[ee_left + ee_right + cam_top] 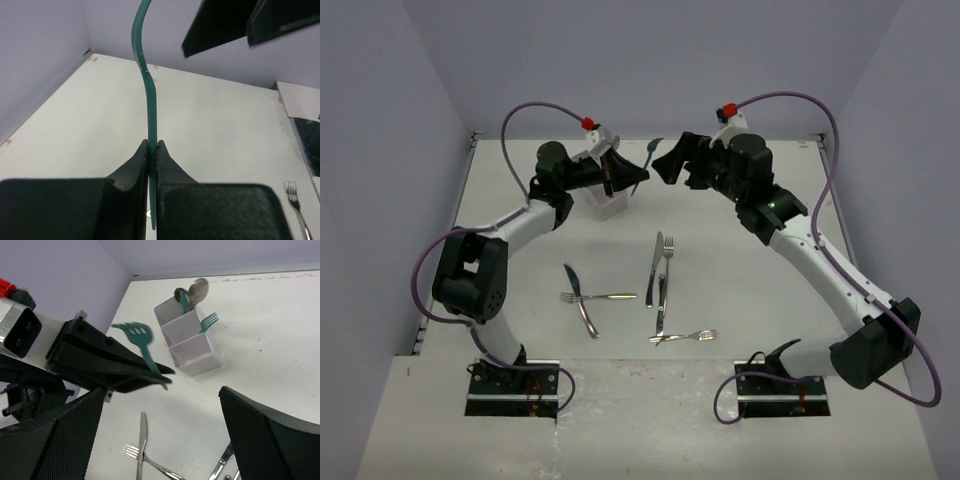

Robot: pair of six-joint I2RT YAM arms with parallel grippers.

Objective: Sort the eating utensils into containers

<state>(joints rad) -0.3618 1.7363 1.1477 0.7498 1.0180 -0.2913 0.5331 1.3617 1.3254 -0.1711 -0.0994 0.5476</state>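
Table [740, 290]: white and flat, with pale lilac walls around it.
Far side: a white three-compartment organiser [197, 357] stood on it.
Middle: the long knife [654, 268] and the upright fork [667, 258] lay side by side, tines pointing away. A slim silver piece [662, 310] lay just below them.
Left of middle: the sideways fork [605, 296] lay crossing the slanted knife [582, 305].
Nearer: the near fork [692, 336] lay crosswise.
Near edge: the left base plate [515, 400] and the right base plate [785, 403] were bolted down.
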